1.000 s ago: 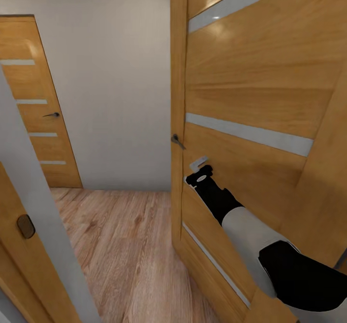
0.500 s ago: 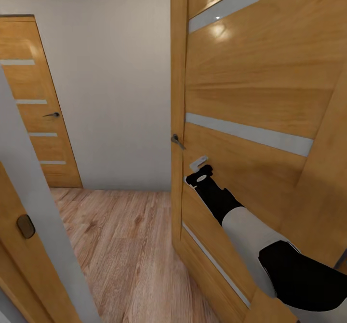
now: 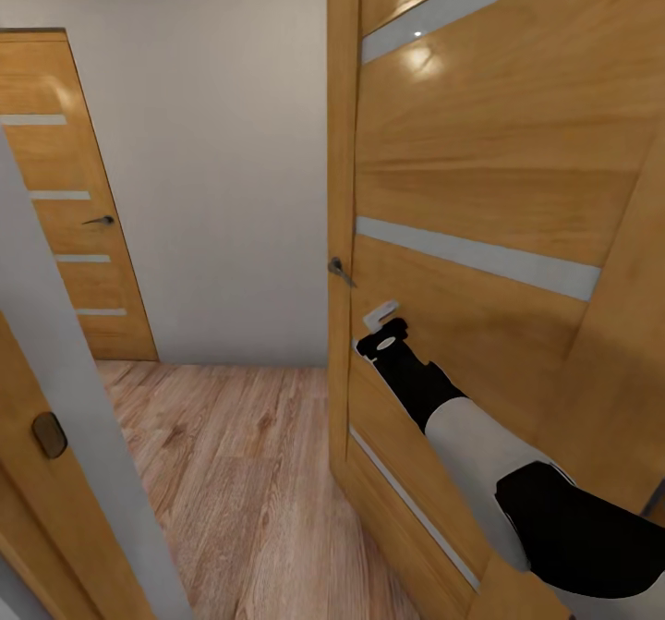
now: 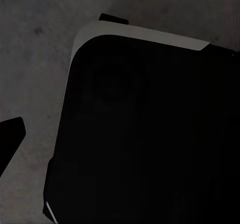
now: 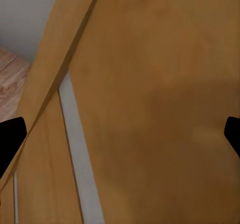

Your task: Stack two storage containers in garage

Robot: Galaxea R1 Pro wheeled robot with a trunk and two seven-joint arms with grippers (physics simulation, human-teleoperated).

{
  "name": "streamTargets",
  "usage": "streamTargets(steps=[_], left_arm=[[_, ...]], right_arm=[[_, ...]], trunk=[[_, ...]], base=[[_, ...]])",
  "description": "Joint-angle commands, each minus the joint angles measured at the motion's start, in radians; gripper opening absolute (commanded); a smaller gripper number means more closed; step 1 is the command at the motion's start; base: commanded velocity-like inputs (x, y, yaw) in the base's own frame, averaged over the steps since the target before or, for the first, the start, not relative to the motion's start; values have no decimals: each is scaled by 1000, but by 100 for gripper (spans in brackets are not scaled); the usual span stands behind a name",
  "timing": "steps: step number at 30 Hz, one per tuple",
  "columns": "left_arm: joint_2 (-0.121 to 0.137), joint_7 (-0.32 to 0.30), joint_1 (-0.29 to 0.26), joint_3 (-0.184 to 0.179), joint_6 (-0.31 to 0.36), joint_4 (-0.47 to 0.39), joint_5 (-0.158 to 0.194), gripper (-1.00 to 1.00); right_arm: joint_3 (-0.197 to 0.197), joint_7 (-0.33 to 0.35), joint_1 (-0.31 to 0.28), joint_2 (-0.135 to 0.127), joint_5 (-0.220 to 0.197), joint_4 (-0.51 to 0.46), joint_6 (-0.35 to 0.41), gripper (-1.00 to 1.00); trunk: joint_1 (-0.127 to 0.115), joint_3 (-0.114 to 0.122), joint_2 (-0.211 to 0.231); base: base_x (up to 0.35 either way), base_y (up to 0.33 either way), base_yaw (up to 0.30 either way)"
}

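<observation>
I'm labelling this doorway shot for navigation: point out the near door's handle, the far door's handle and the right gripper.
Near door's handle [image 3: 341, 271], head view, on the lever by the door's edge.
Far door's handle [image 3: 100, 221], head view, on the dark lever.
Right gripper [image 3: 380, 317], head view, at the pale fingertips close to the near door's face.

The head view is bright and evenly lit, with soft glare spots on the open door [image 3: 480, 158] at upper right of the frame; straight edges lean toward the margins; the left wrist view is very dim and murky; the right wrist view is warm, soft and slightly blurred.
</observation>
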Motion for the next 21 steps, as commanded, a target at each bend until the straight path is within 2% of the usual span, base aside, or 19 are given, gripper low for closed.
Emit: streamTargets(steps=[1, 8, 21], left_arm=[[0, 0, 0, -1, -2, 0, 5, 100], [2, 0, 0, -2, -1, 1, 6, 100], [3, 0, 0, -1, -1, 1, 6, 100]], right_arm=[[0, -5, -1, 0, 14, 0, 9, 100], [0, -7, -1, 0, 16, 1, 8, 100], [0, -62, -1, 0, 18, 2, 8, 100]], trunk=[[0, -1, 0], [0, -1, 0], [0, -1, 0]], base=[[83, 0, 0], [281, 0, 0], [313, 0, 0]])
